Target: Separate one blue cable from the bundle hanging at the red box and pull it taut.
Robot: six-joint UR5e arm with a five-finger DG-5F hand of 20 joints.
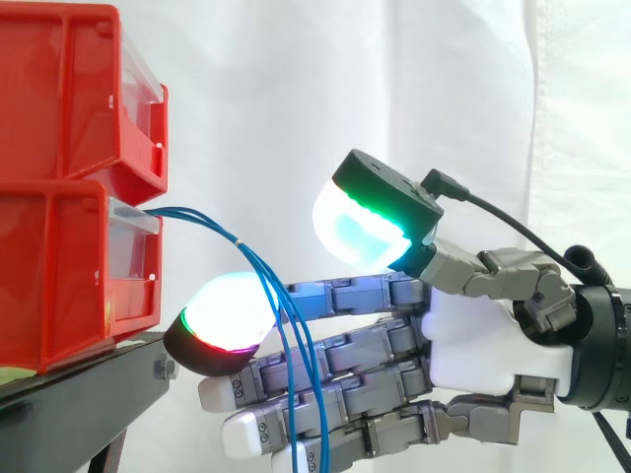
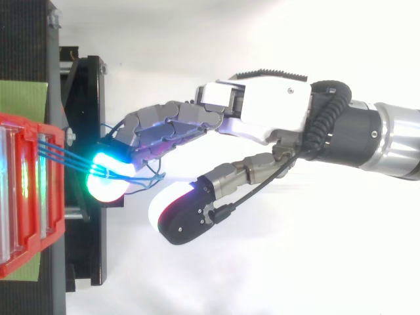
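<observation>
While stacked red bins [image 1: 59, 197] sit on the black stand [image 1: 89, 394] ahead, blue cables [image 1: 261, 271] hang across the straight fingers [image 1: 365, 294] of my wide-open hand [image 1: 483, 335].

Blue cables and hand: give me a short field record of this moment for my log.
hand: open, fingers straight toward the red box, thumb raised apart
blue cables: come out of the red box, hang slack across the fingers
pinched cable: none
taut: not yet
support: black stand
</observation>
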